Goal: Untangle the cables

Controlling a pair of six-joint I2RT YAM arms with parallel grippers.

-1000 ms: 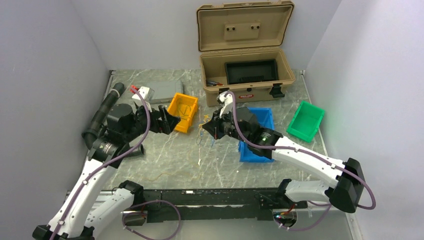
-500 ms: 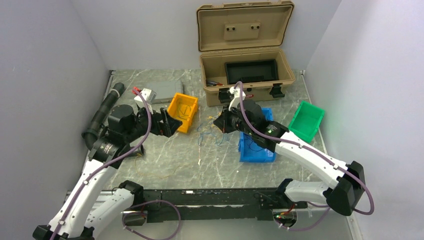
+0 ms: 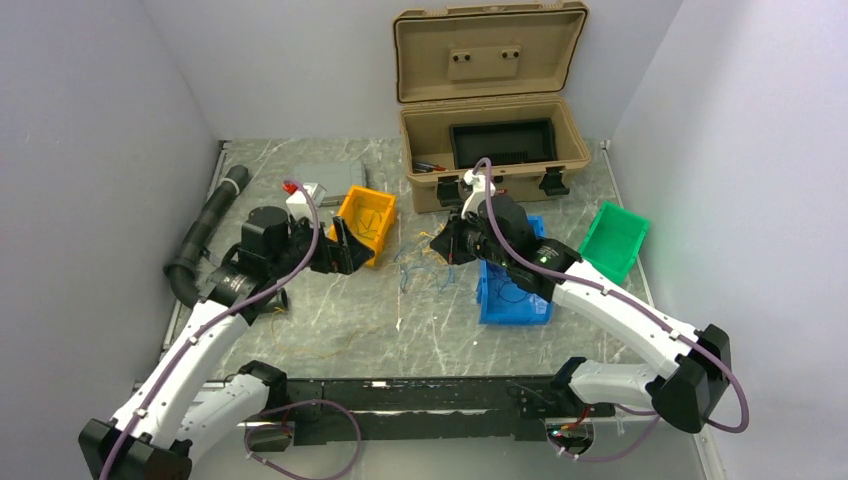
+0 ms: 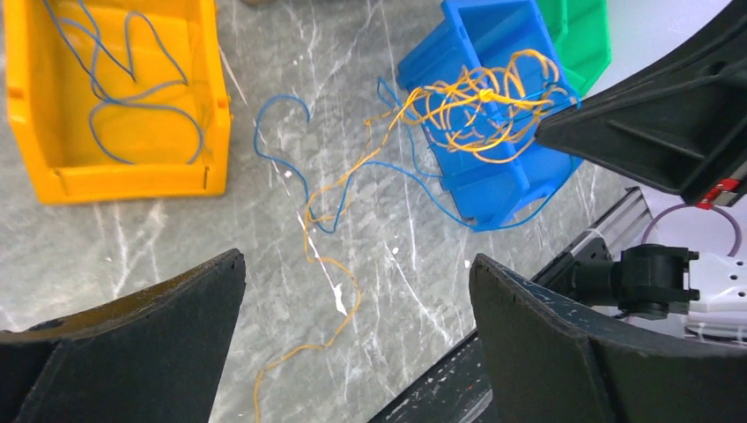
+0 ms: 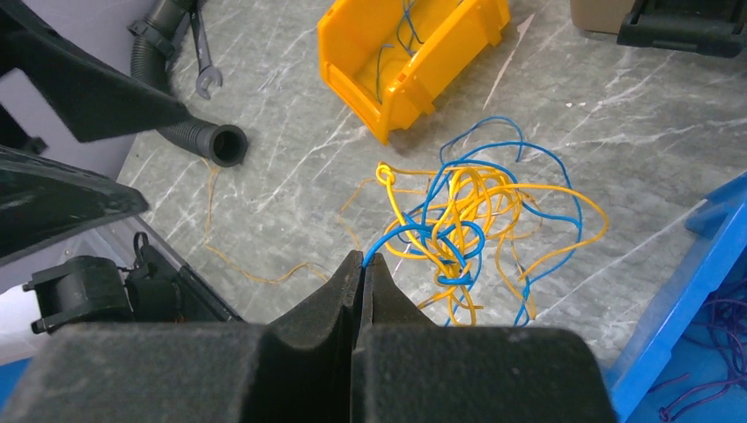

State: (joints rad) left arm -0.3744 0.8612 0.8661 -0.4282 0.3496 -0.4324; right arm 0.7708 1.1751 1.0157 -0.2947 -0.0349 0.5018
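While right pincer (image 5: 363, 261) grips cables (image 5: 467, 211) beside blue bin (image 5: 696, 291), left pincer (image 4: 357, 260) gapes.

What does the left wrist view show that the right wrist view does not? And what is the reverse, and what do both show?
Only the left wrist view: the green bin beyond the blue bin.
Only the right wrist view: the black hose, a wrench beside it, and purple wires inside the blue bin.
Both: the yellow bin with blue wire inside, the blue bin, and the tangled yellow and blue cables at the tip of the right gripper.
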